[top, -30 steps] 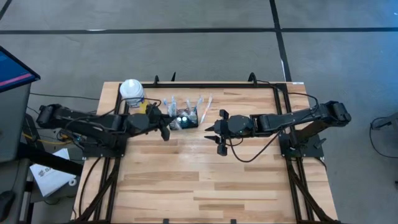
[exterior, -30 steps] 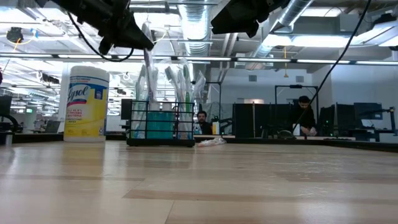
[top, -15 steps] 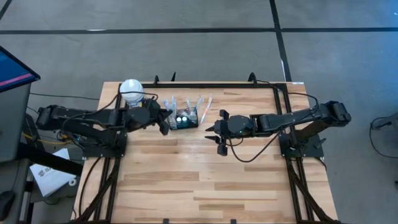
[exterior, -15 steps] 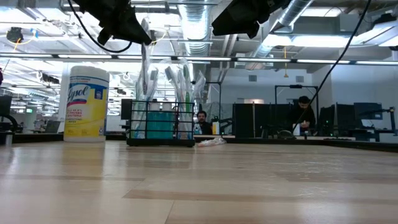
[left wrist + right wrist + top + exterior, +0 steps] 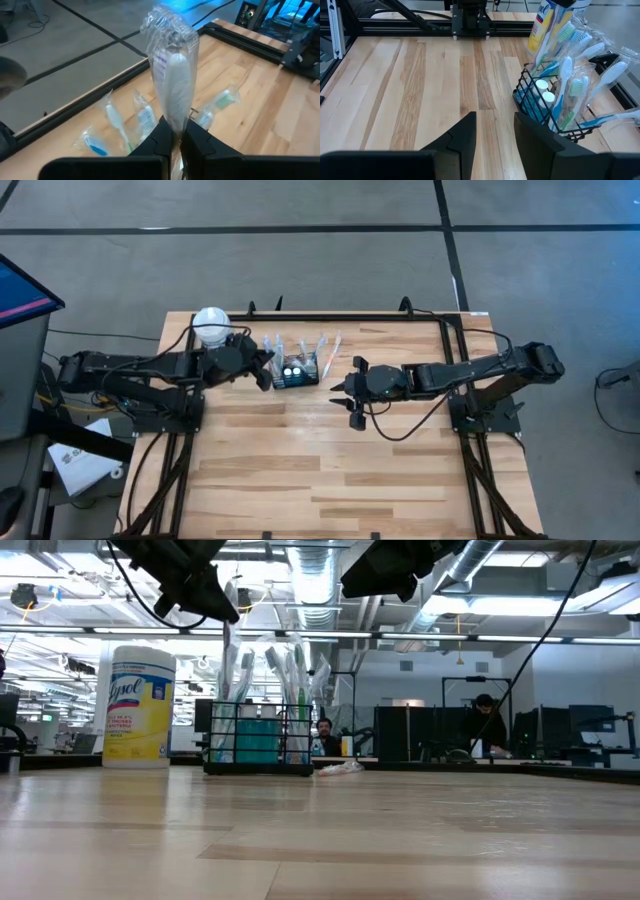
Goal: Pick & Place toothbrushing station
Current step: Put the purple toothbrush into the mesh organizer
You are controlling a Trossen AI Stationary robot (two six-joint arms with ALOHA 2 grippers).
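Standing upright, caddy (image 5: pixel 297 370), left pincer (image 5: pixel 173 134) clamping wrapped toothbrush (image 5: pixel 172 90), right pincer (image 5: pixel 495 125) parted, empty.

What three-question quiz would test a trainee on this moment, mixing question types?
1. True or false: the left gripper is shut on a wrapped toothbrush.
2. Which stands nearest the yellow canister? A) the black mesh caddy B) the right gripper C) the person seated behind the table
3. Fill in: the right gripper's fingers are ____ and hold nothing.

Key:
1. True; the brush stands up from between the closed fingers.
2. A; the caddy sits just beside the canister at the table's far edge.
3. Open; only bare table shows between them.
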